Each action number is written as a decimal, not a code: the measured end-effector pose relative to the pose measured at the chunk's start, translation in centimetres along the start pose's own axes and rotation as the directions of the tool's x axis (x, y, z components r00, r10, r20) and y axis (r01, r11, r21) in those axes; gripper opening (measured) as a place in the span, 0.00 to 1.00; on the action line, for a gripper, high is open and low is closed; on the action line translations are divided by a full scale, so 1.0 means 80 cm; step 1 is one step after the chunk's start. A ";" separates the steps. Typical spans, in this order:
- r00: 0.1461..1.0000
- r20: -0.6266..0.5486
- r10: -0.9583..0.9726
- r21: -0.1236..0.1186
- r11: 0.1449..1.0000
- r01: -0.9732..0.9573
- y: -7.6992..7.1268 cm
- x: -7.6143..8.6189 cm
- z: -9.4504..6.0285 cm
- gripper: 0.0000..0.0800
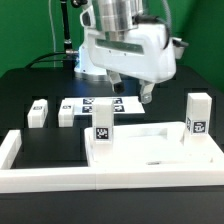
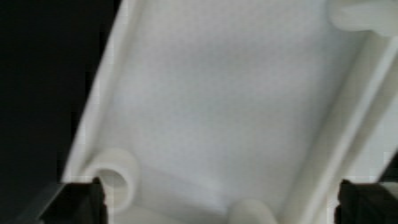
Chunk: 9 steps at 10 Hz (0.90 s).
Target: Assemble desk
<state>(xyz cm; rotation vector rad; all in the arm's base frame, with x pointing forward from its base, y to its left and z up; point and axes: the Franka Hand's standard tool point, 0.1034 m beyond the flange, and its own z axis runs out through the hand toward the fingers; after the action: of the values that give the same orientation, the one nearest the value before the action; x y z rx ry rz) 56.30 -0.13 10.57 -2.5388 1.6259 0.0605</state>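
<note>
Exterior and wrist views of the desk assembly. The tabletop point(image 1: 150, 158), a white tray with a raised rim, lies by the near edge of the black table point(image 1: 30, 88), toward the near corner on the exterior view's right, inside the white border bars point(image 1: 50, 180) that run along that edge and up the side on the exterior view's left. Two tagged legs stand upright on the tray's near corners: the first standing leg point(image 1: 103, 118) on the exterior view's left, the second standing leg point(image 1: 198, 115) on its right. Two loose legs point(image 1: 38, 113) point(image 1: 68, 112) rest on the table farther back, toward the edge on the exterior view's left, just beside the marker board point(image 1: 100, 103). The hand point(image 1: 132, 95) hangs above the tray, released, its dark fingers point(image 1: 148, 96) spread and grasping nothing. In the wrist view the tabletop point(image 2: 222, 100) fills the frame, a round recess point(image 2: 111, 185) near one fingertip point(image 2: 75, 202).
</note>
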 end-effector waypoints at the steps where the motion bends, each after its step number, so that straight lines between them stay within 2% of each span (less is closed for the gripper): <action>1: 1.000 -0.006 0.019 0.000 1.000 -0.019 0.018 -0.005 0.011 0.81; 2: 0.999 -0.015 0.042 0.006 0.999 -0.041 0.031 -0.009 0.023 0.81; 4: 0.999 -0.029 0.039 0.002 0.999 -0.039 0.039 -0.013 0.037 0.81; 9: 0.999 -0.028 0.035 -0.003 0.999 -0.035 0.040 -0.014 0.040 0.81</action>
<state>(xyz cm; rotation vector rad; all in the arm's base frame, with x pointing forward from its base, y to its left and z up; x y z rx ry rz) 53.03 0.00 7.21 -2.5244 1.6822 0.0314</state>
